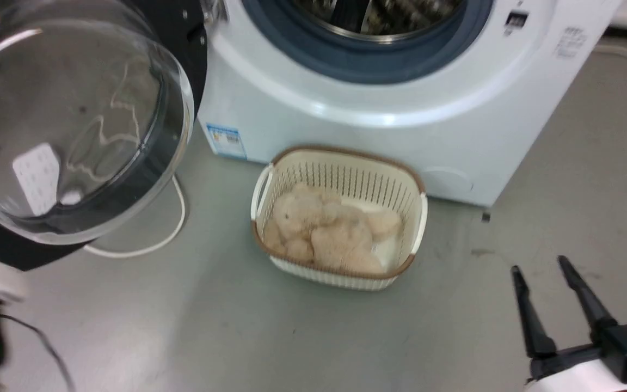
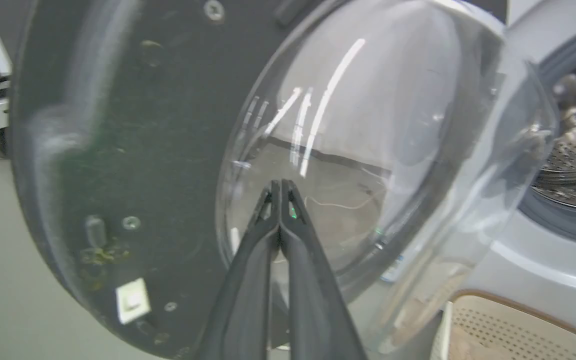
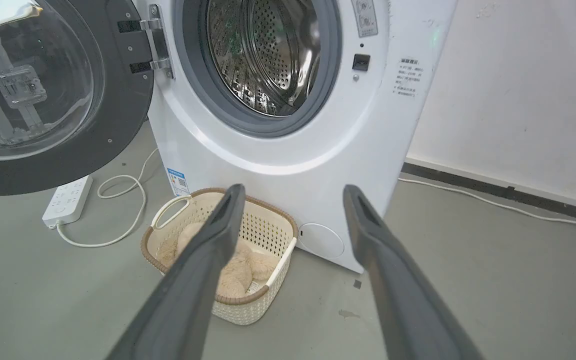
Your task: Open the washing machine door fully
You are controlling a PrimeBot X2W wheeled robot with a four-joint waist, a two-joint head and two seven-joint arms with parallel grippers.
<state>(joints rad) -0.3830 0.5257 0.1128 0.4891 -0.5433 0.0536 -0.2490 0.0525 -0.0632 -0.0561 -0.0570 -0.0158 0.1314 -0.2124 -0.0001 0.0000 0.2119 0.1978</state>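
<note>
The washing machine door (image 1: 74,125) hangs swung out to the left on its metal hinge (image 3: 157,42), its clear glass bowl (image 2: 368,150) bulging toward me. The white washing machine (image 3: 288,150) shows its grey gasket and steel drum (image 3: 263,50) uncovered. My left gripper (image 2: 281,184) is shut; I cannot tell if its tips touch the glass bowl on the door's inner face. My right gripper (image 1: 539,264) stands open at the lower right above bare floor, holding nothing.
A cream perforated basket (image 1: 400,179) with a beige plush toy (image 1: 324,228) sits on the floor in front of the washer. A white power strip (image 3: 68,200) and looped cable (image 3: 118,210) lie under the door. A wall (image 3: 518,90) rises right of the machine.
</note>
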